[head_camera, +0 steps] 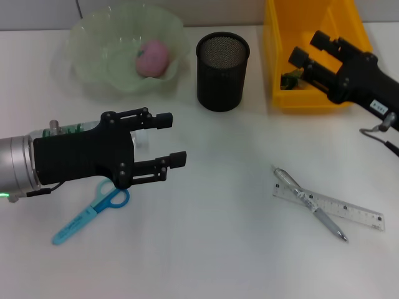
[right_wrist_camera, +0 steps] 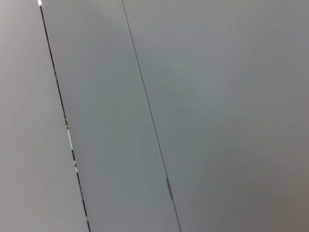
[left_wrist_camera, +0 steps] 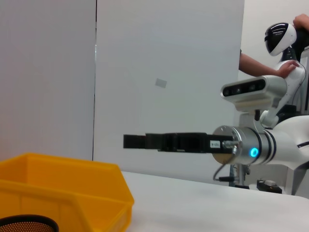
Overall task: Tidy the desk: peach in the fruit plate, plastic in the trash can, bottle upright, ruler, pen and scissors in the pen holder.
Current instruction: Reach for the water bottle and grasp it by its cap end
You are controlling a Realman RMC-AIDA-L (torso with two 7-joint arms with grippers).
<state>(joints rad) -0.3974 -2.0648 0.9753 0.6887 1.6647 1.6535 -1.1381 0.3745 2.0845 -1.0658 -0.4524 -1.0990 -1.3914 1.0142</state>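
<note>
My left gripper (head_camera: 173, 138) hovers over the counter (head_camera: 212, 249), its fingers (head_camera: 163, 119) spread wide and holding nothing. The blue scissors (head_camera: 90, 212) lie flat just below it; a clear bottle (head_camera: 62, 129) shows beneath my wrist. The pink peach (head_camera: 153, 58) sits in the green fruit plate (head_camera: 87, 75). My right gripper (head_camera: 308, 48) hangs above the yellow bin (head_camera: 293, 93), fingers apart, empty. Pen (head_camera: 310, 204) crosses ruler (head_camera: 349, 212), well apart from the mesh pen holder (head_camera: 222, 71).

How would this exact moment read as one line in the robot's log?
left gripper: open, over bottle | right gripper: open, above yellow bin | peach: in plate
</note>
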